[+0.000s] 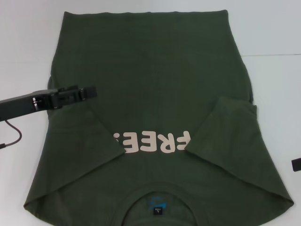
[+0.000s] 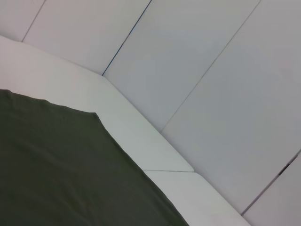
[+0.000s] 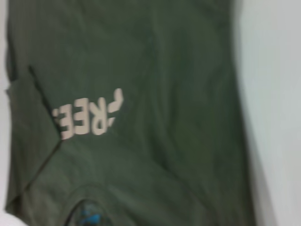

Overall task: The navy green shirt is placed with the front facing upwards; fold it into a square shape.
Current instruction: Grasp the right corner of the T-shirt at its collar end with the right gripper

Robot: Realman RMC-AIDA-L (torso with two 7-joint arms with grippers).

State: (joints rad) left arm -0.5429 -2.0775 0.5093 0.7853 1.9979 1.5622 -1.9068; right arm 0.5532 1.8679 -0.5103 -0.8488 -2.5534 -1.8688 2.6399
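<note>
The navy green shirt (image 1: 155, 70) lies flat on the white table, front up, with its collar and black neck label (image 1: 157, 210) at the near edge. Both sleeves are folded inward over the chest. The left sleeve (image 1: 80, 141) and the right sleeve (image 1: 230, 136) each cover an end of the pale pink print (image 1: 153, 142). My left gripper (image 1: 89, 92) reaches in from the left and hovers over the shirt's left side, seen side-on. The left wrist view shows a shirt corner (image 2: 70, 160) on the table. The right wrist view looks down on the print (image 3: 87, 117) and the collar.
White table (image 1: 277, 80) surrounds the shirt on the left, right and far sides. A dark cable (image 1: 14, 134) hangs under the left arm. A small dark part (image 1: 296, 165) pokes in at the right edge. Pale wall panels (image 2: 211, 70) stand beyond the table.
</note>
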